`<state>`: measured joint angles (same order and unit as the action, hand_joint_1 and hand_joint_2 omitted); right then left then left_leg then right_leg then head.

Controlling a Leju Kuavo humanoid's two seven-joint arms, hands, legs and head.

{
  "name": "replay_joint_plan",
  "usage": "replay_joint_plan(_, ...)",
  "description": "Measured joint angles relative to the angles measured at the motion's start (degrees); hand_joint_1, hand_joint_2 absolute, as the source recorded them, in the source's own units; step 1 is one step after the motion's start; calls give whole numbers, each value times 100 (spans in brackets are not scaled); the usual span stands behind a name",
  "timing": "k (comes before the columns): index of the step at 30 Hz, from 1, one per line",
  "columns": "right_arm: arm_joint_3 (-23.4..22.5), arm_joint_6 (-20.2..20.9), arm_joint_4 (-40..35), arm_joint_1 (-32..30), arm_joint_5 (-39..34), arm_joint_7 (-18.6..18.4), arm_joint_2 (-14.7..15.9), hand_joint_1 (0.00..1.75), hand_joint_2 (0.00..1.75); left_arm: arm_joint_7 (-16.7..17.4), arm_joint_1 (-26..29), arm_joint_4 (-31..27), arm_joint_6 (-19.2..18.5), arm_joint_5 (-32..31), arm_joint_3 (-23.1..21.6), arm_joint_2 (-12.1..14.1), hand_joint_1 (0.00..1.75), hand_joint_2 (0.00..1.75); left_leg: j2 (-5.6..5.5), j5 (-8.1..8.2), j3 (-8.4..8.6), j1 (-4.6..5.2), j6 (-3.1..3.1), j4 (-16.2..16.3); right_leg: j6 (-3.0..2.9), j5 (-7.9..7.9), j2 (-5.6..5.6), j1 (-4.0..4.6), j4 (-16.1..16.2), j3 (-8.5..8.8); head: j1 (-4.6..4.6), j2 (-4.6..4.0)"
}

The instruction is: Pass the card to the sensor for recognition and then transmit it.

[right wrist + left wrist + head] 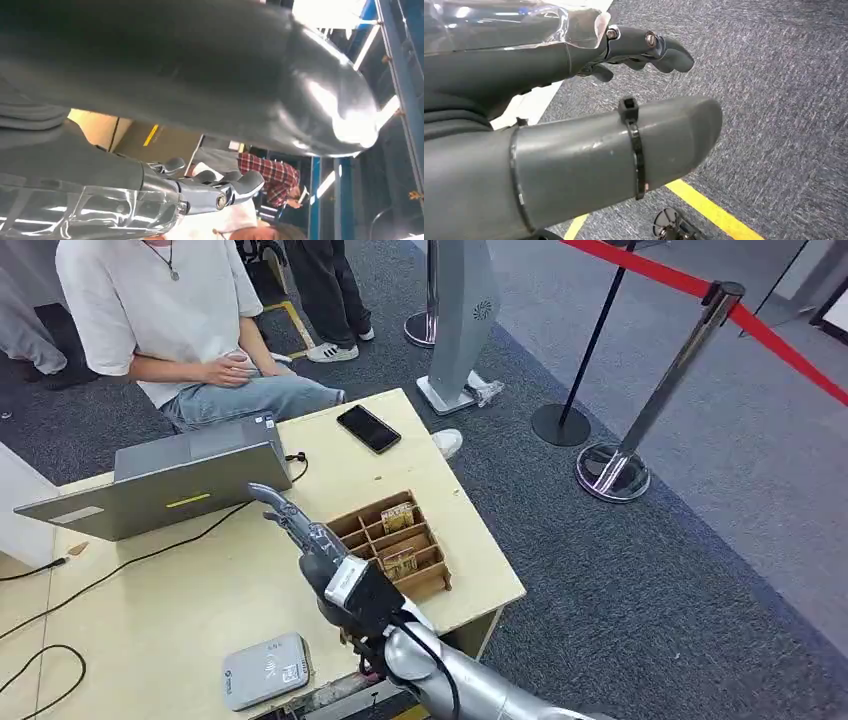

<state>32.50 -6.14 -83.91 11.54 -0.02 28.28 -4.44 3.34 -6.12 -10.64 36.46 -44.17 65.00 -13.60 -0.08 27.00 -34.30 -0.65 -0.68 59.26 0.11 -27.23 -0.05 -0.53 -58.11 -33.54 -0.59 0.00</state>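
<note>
Cards (398, 518) sat upright in the slots of a wooden divider box (432, 575) near the right edge of the table (200, 600). Right hand (295, 523) hovered just left of the box, fingers stretched out and apart, holding nothing. Card sensor (265, 670), a flat grey pad, lay at the near edge of the table. Left hand (639, 47) hung over grey carpet, fingers loosely out, nothing in it. Further back were a laptop (160, 485), a phone (368, 428), and a seated person (170, 310).
</note>
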Motion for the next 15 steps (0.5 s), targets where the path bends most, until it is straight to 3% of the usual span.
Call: replay_joint_plan(15, -7, 188, -157, -267, 0, 173, 94, 0, 0, 129, 0, 0, 11, -7, 0, 0, 0, 0, 1, 0, 1, 0, 0, 0, 0, 0, 0, 0, 0, 0, 0, 0)
